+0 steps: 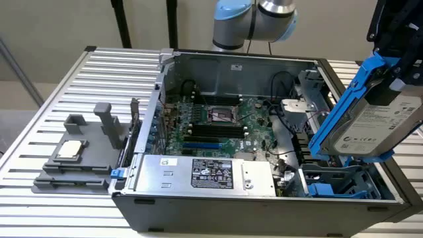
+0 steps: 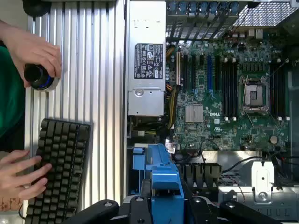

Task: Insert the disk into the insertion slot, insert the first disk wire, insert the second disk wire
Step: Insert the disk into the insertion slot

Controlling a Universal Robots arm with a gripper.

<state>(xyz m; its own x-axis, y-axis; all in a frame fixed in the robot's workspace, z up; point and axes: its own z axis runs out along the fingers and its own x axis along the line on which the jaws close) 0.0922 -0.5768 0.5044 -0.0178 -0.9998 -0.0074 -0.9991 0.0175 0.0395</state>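
The disk [image 1: 380,124], a silver drive with a white label in a bright blue frame, hangs tilted above the exterior view's right end of the open computer case [image 1: 264,208]. My gripper [image 1: 395,54] is shut on its upper end. In the wrist view the blue frame [image 2: 164,179] sits between my black fingers [image 2: 140,205]. Below the disk is the insertion slot [image 1: 343,181], a dark grey drive cage with blue rails. The disk is above it, not touching. Black cables [image 1: 290,126] run beside the cage; I cannot tell which are the disk wires.
A silver power-supply box [image 1: 205,173] and the green motherboard [image 1: 218,124] lie inside the case. A grey fixture [image 1: 79,158] stands on the slatted table [image 1: 39,124]. A person's hands rest on a black keyboard [image 2: 56,168] and a dark knob [image 2: 39,77].
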